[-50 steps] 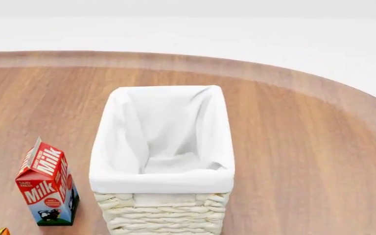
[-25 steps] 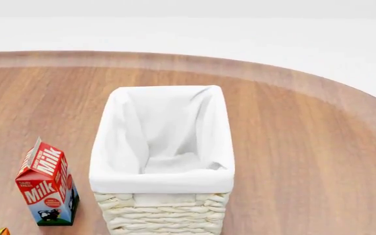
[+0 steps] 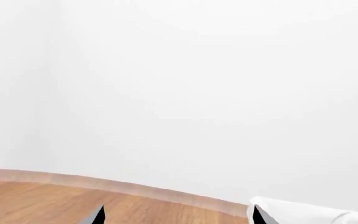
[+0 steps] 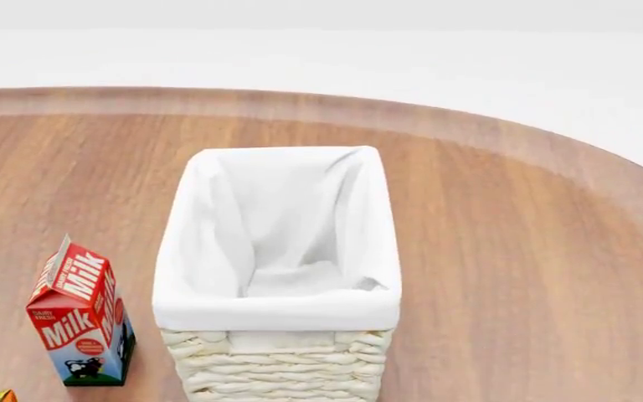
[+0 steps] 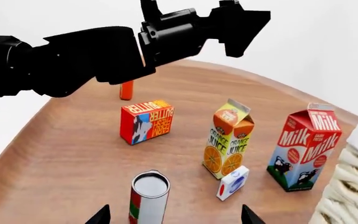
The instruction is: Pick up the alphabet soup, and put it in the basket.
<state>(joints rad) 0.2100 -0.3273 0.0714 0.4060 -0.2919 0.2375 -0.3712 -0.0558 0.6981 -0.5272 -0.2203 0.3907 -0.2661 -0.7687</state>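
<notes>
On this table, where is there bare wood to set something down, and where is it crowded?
Bare wood lies right of the basket out to the table edge, and behind it. The side left of the basket is crowded: milk carton, juice carton, butter box, a small white box and a can stand close together.
</notes>
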